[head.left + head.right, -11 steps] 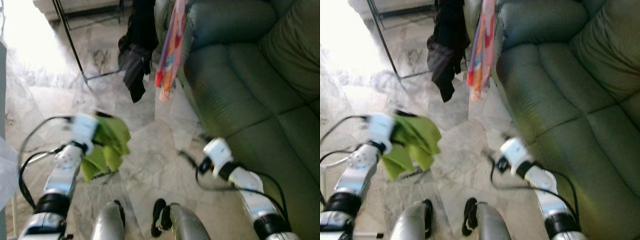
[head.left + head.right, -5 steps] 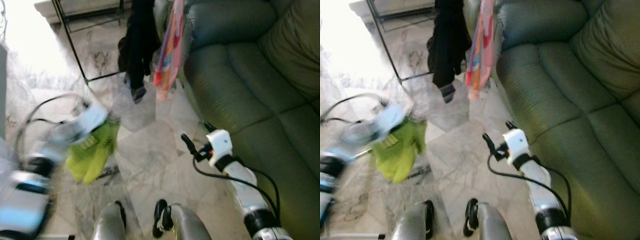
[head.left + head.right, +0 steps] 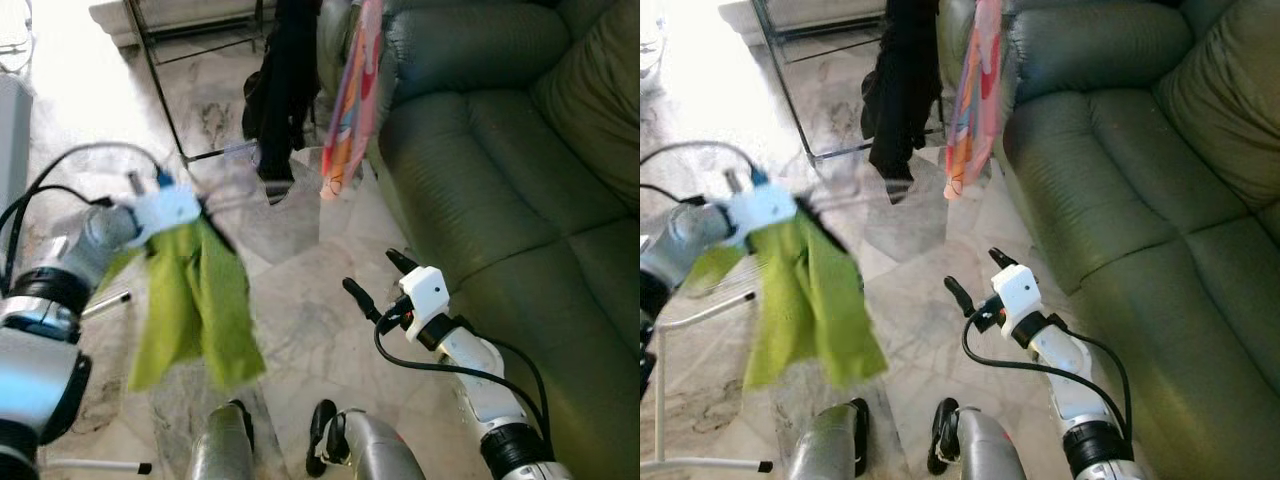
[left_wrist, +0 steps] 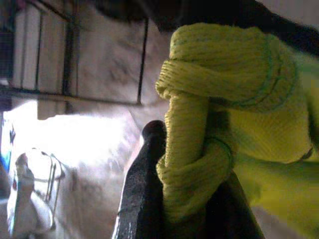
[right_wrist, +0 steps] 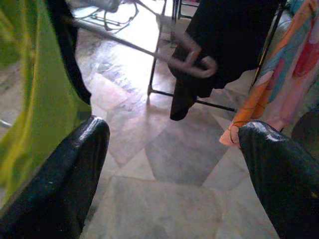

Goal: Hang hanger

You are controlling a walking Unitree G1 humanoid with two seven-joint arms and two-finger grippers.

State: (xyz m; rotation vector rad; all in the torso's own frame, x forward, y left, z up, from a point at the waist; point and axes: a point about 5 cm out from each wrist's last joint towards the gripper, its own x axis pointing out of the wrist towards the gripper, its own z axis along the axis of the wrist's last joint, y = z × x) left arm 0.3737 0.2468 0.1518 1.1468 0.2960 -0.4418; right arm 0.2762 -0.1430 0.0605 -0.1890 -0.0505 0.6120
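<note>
A grey plastic hanger [image 5: 149, 49], its hook end curling in front of a dark garment, reaches out from my left end effector [image 4: 172, 199], raised at my left side over the marble floor [image 3: 300, 330]. A lime-green cloth [image 3: 195, 305] drapes from my left end effector and hangs down, blurred, above the tiles. In my left wrist view the cloth is bunched in a thick knit fold, and my left end effector's fingers [image 4: 142, 189] are pressed together on it, pinching the green cloth.

My right end effector [image 3: 382, 285] hovers low in front of me, just off the front edge of the green sofa [image 3: 500, 150], its two black fingers [image 5: 65, 179] spread wide apart with nothing between them.

Ahead stands a black metal clothes rack [image 3: 160, 90], one leg slanting down to the floor. A black garment [image 3: 283, 80] hangs from it, and just beside that, nearer the sofa's arm, an orange-and-pink patterned cloth [image 3: 352, 100]. Bright light washes out the floor at the far left. My own silver legs [image 3: 365, 455] show at the bottom edge of the head views.
</note>
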